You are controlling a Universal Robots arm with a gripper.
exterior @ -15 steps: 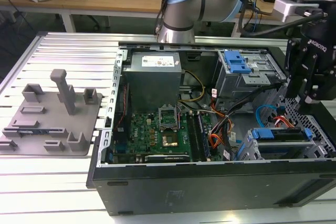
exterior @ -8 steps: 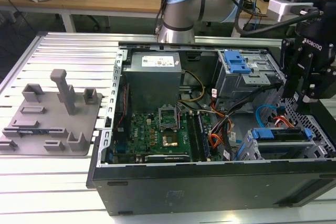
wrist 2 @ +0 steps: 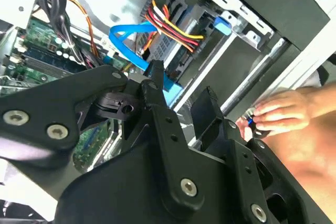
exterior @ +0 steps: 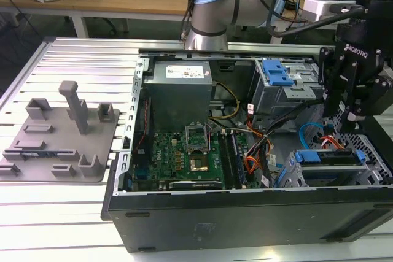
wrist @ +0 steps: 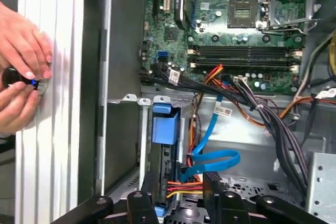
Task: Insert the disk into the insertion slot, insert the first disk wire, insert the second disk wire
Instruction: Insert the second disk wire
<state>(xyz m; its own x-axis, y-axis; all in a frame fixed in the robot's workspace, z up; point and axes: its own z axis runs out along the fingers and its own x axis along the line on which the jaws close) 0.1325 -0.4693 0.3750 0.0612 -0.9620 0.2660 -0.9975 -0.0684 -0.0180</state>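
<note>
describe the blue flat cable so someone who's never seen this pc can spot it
Find the open computer case and go to the grey perforated drive cage at its near corner on the exterior view's right. The blue flat cable loops next to that cage: one wide light-blue ribbon, unlike the thin red, yellow and black wires nearby.

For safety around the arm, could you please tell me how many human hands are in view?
2. In the first wrist view, one hand and the other hand close together on a small dark object outside the computer case; others may be hidden.
</note>
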